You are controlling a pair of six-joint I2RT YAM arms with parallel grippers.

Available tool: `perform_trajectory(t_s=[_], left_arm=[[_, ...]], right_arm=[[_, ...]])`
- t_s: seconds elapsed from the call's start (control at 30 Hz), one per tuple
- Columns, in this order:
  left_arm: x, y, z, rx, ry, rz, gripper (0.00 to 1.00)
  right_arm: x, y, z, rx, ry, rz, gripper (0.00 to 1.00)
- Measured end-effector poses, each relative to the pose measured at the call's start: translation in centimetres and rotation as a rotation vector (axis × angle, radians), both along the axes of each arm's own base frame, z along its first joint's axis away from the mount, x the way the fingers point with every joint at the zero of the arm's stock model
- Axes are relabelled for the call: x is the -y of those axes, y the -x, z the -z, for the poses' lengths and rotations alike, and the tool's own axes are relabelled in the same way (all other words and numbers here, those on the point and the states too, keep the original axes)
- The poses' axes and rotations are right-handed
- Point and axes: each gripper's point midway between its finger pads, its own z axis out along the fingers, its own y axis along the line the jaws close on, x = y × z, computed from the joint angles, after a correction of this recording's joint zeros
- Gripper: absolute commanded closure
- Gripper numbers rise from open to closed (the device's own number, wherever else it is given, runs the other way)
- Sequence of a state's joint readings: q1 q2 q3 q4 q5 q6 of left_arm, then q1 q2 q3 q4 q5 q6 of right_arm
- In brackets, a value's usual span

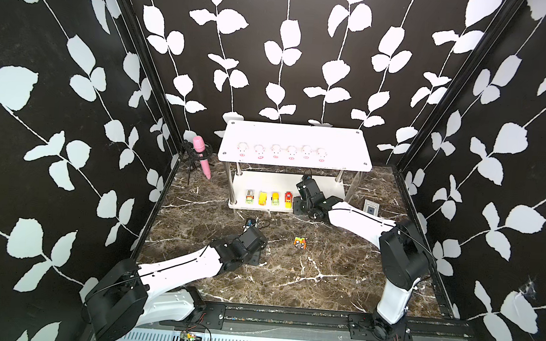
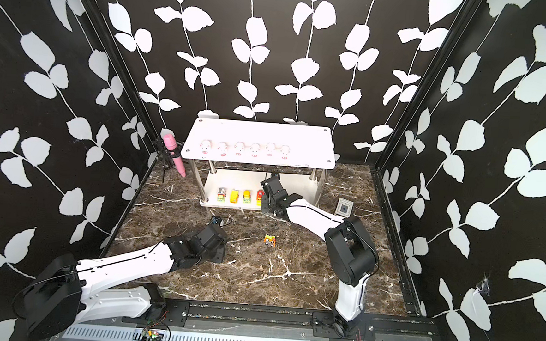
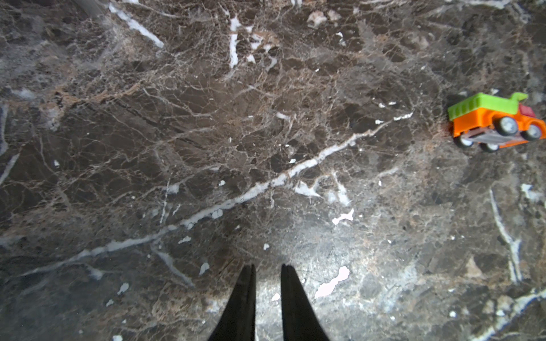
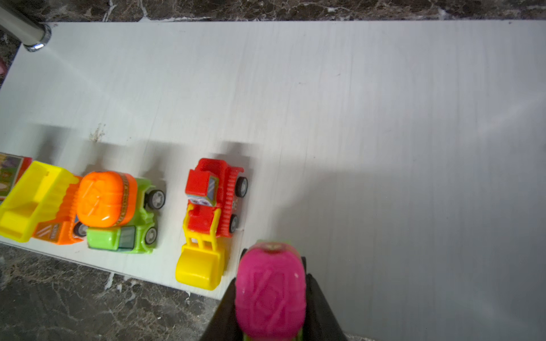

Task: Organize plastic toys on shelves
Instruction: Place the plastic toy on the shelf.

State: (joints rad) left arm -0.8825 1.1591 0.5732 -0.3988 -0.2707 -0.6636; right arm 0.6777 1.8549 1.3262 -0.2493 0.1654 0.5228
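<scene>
Holding the pink-drum mixer truck between its jaws, your right gripper sits at the front edge of the lower board of the shelves. I can't tell whether the truck's wheels touch the board yet.

Let go here and the truck may end up half over that front edge. It has wheels, so it could roll off onto the marble table. Carry it further onto the board first.

Just beside the gripper on the board stands the red-and-yellow loader. When the jaws spread they could nudge it out of line, or push it into the orange-drum mixer and yellow dump truck further along the same front edge.

Your wrist reaches in under the top board, where the six pigs stand in a row. Rising straight up may bump that board and shake them over, so back out towards the front before lifting.

Your left gripper is empty, jaws only slightly apart, over the table in front of the lower board. The orange-and-green truck lies tipped on its side there, well apart from the board. Those jaws look too narrow to take it as they stand. A pinch across its wheels would likely slip.
</scene>
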Motion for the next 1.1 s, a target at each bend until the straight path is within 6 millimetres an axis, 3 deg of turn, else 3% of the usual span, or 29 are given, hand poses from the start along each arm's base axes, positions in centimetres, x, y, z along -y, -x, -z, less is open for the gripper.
perform_trajectory(t_s=[0.33,0.6,1.1], left_arm=[[0.0,0.0,0.0,0.000,0.001,-0.003,0.82],[0.0,0.0,0.0,0.001,0.000,-0.003,0.81],[-0.2,0.1,0.2,-0.003,-0.006,-0.005,0.81]], right_arm=[[0.4,-1.1,1.6,-0.037,0.046,0.004,0.76],[0.4,-1.3,1.6,-0.045,0.057,0.006,0.72],[0.7,-1.9,1.7,-0.046,0.058,0.016,0.53]])
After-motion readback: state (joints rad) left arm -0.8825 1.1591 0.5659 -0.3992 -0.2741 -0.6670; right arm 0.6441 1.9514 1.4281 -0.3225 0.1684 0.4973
